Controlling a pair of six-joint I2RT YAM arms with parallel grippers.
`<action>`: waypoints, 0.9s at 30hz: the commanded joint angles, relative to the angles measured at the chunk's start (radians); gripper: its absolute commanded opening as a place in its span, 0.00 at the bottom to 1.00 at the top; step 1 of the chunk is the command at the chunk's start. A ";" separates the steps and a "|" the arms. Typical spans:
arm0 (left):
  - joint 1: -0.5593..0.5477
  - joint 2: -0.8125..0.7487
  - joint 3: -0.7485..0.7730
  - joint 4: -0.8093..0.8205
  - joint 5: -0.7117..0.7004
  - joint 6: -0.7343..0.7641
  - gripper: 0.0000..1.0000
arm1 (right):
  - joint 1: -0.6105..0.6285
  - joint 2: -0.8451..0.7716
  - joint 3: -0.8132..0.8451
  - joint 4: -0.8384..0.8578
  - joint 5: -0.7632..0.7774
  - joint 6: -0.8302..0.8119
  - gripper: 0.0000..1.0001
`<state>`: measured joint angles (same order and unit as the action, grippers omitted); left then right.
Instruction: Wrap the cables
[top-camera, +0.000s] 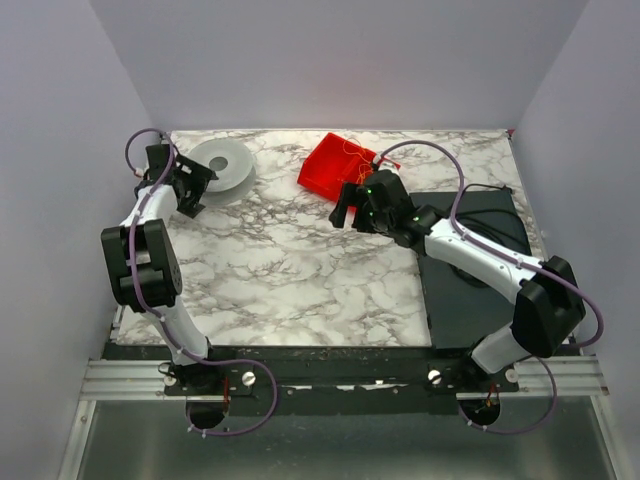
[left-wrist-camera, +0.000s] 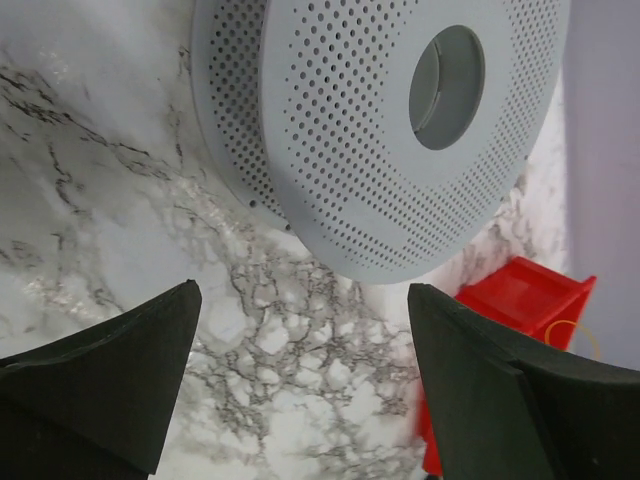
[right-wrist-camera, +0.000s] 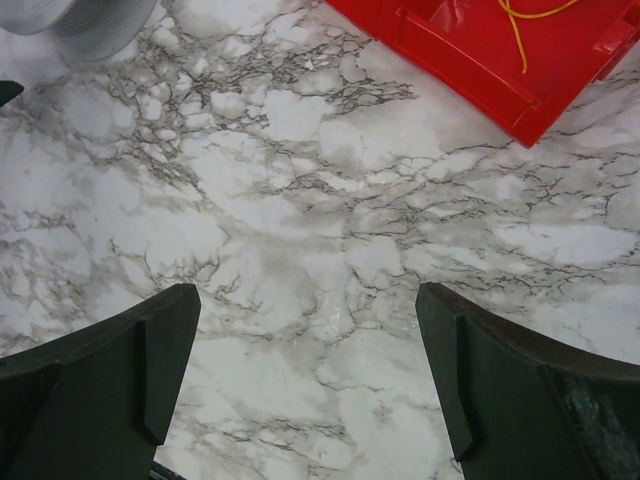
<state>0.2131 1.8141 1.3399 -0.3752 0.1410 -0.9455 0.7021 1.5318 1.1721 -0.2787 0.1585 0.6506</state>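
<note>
Thin yellow-orange cables lie in and over a red bin at the back middle of the marble table; a strand shows in the right wrist view, and a faint loop in the left wrist view. A grey perforated spool lies flat at the back left, large in the left wrist view. My left gripper is open and empty just left of the spool. My right gripper is open and empty just in front of the red bin.
A black mat with a black cord on it covers the table's right side under the right arm. White walls close in the left, back and right. Bare marble fills the middle.
</note>
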 joint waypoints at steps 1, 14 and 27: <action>0.044 -0.017 -0.102 0.304 0.145 -0.243 0.85 | 0.005 0.000 -0.014 -0.001 -0.022 -0.006 1.00; 0.063 0.087 -0.203 0.578 0.156 -0.481 0.74 | 0.005 0.000 -0.030 -0.037 -0.011 -0.016 1.00; 0.064 0.174 -0.257 0.764 0.166 -0.520 0.49 | 0.004 0.007 -0.054 -0.042 -0.015 -0.014 1.00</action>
<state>0.2729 1.9579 1.1126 0.2726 0.2852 -1.4345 0.7021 1.5318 1.1427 -0.2935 0.1513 0.6487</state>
